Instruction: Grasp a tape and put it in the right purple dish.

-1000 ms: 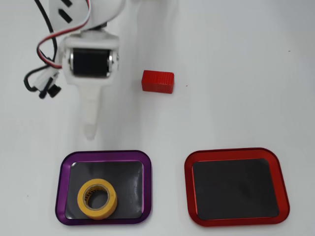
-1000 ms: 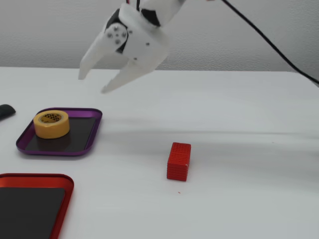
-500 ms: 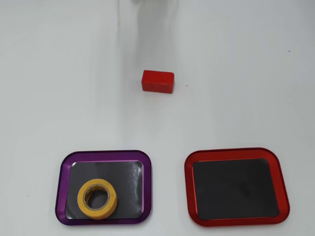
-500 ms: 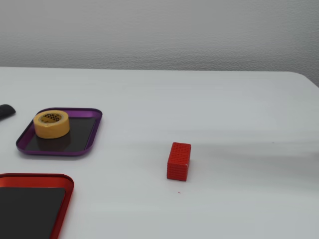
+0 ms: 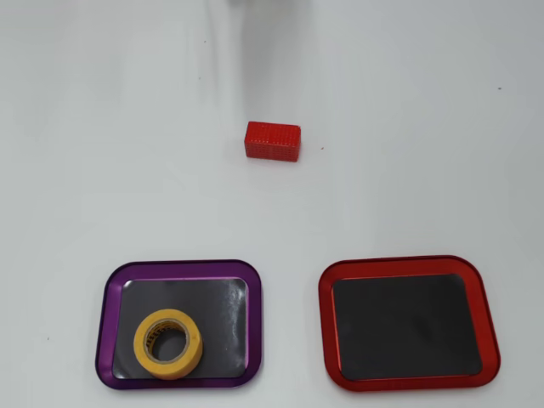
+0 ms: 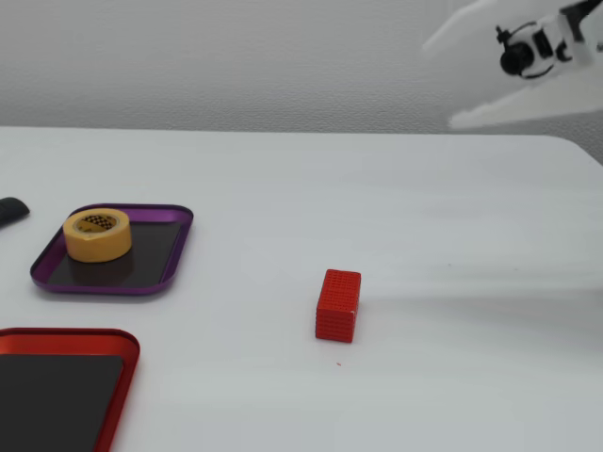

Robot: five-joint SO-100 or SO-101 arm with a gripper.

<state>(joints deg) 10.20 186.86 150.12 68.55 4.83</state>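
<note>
1. the tape (image 5: 168,343) lies flat, hole up, on the black mat inside the purple dish (image 5: 106,321); in the overhead view it sits in the lower left part of the mat, close to the rim but inside it. the fixed view shows the same: the tape (image 6: 97,234) rests toward the far left corner of the purple dish (image 6: 175,252).
2. the pincer (image 6: 441,80) is up in the top right corner of the fixed view, well apart from the dish and blurred; its two white fingers are spread wide with nothing between them. the overhead view shows only a faint smear at the top edge.
3. judging by how things lie, the tape is already delivered, so the step in hand looks like the arm clearing away.
4. to do that well: keep the pincer high above the tabletop (image 6: 452,217), so it passes over the red block (image 6: 338,304) without knocking it, and keep away from the dish so the tape stays put.
5. the red dish (image 5: 324,314) is empty and needs no attention; it lies beside the purple one, apart from it.
6. main risk, as i judge it: a low sweep could catch the block, which stands alone mid-tabletop between arm and dishes.
</note>
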